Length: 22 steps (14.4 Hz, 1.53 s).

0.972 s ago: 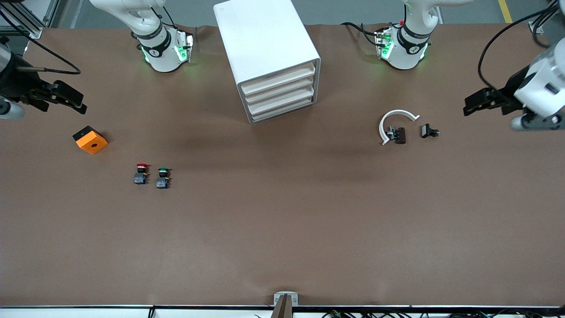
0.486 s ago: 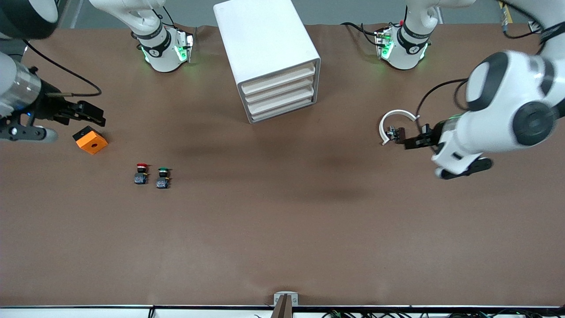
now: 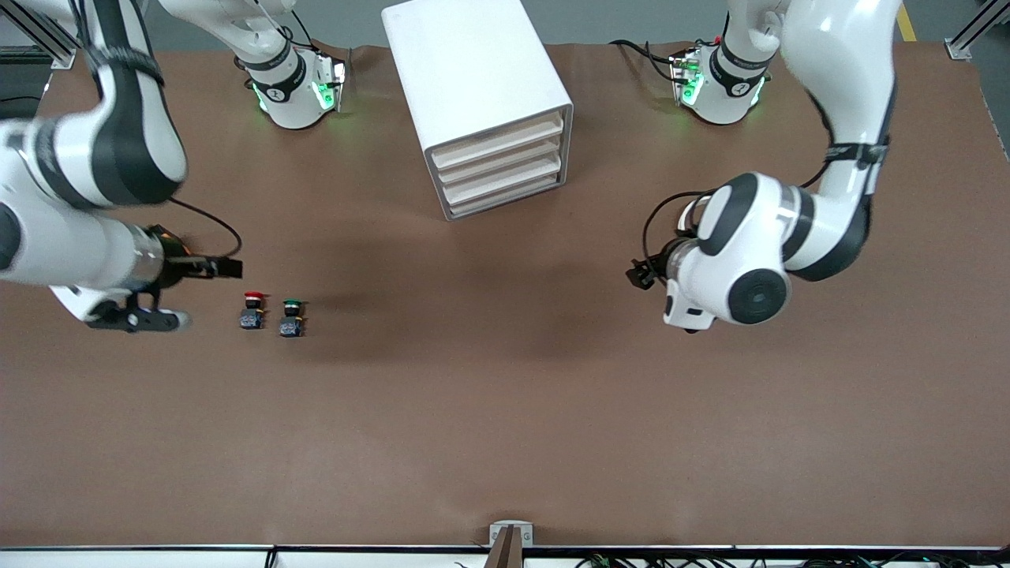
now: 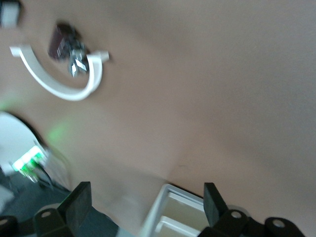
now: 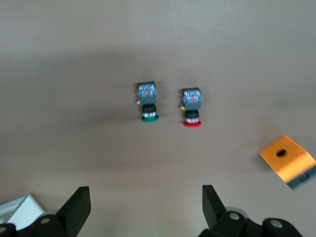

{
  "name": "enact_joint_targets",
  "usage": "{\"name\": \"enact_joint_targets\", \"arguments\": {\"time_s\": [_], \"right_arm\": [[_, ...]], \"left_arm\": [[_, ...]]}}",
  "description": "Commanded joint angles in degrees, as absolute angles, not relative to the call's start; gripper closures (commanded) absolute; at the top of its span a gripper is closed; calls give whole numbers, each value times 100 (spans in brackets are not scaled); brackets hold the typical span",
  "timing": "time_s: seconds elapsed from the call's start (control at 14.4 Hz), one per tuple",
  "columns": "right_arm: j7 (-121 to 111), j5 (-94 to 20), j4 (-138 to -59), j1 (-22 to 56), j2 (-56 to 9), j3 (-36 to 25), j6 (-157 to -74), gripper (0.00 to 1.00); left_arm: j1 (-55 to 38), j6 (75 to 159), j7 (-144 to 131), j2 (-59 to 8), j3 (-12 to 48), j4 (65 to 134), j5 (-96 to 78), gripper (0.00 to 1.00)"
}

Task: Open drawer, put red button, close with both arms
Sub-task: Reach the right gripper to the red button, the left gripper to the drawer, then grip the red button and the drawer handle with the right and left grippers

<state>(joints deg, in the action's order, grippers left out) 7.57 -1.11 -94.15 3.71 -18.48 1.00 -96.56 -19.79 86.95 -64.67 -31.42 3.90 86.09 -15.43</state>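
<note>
The white cabinet (image 3: 481,95) stands at the table's robot side, its three cream drawers (image 3: 499,170) all shut. The red button (image 3: 253,308) lies on its side on the brown table, beside the green-capped button (image 3: 291,315). Both also show in the right wrist view, red (image 5: 191,106) and green (image 5: 147,101). My right gripper (image 3: 225,268) is open and empty, just off the red button toward the right arm's end. My left gripper (image 3: 639,274) is open and empty over bare table between the cabinet and the left arm's end. A cabinet corner (image 4: 170,210) shows between its fingers.
An orange block (image 5: 288,161) lies near the buttons toward the right arm's end; the right arm hides it in the front view. A white curved piece (image 4: 59,84) with a small dark part (image 4: 61,42) lies under the left arm.
Both arms have swung in from the table's ends. The right gripper moved past the orange block to the red button. The left gripper moved past the white curved piece toward the cabinet.
</note>
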Motion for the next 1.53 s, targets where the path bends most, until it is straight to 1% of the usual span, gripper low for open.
{"name": "enact_joint_targets", "arguments": {"time_s": [0.0, 0.14, 0.35, 0.62, 0.76, 0.97, 1.04, 1.11, 1.18, 1.25, 1.39, 1.46], "right_arm": [[712, 26, -10104, 352, -1872, 88, -10473, 0], [668, 271, -10641, 282, -1872, 88, -11238, 0], [-199, 360, -11144, -87, -1942, 88, -12258, 0], [-299, 360, -11180, -281, -2328, 88, -12822, 0], [-299, 360, -11223, -334, -2495, 88, -13103, 0], [-281, 360, -11583, -334, -2540, 88, -13639, 0], [-290, 360, -11688, -334, -2557, 88, -13815, 0], [-290, 360, -11742, -343, -2601, 88, -13938, 0], [-290, 360, -11760, -351, -2662, 88, -13966, 0], [-290, 360, -11760, -352, -2707, 88, -13975, 0], [-290, 360, -11795, -352, -2751, 88, -14001, 0], [-290, 360, -11830, -343, -2777, 88, -14001, 0]], "left_arm": [[-2275, 8639, -8500, -3734, 369, 8122, -2159, 0], [-2504, 8675, -9401, -4085, 369, 7876, -2512, 0], [-2689, 8728, -9903, -4279, 369, 7892, -3389, 0], [-3014, 8736, -11124, -4692, 369, 7901, -4244, 0], [-3154, 8728, -11661, -4720, 369, 7901, -4420, 0], [-3269, 8710, -12515, -4737, 369, 7910, -4753, 0], [-3339, 8701, -12568, -4737, 369, 7910, -4877, 2], [-3349, 8675, -12594, -4737, 369, 7910, -4982, 11], [-3375, 8649, -12603, -4737, 378, 7919, -5062, 16], [-3419, 8631, -12612, -4746, 369, 7936, -5167, 18], [-3524, 8526, -12918, -4851, 369, 7937, -5264, 30], [-3559, 8482, -13077, -4869, 369, 7937, -5265, 31]]}}
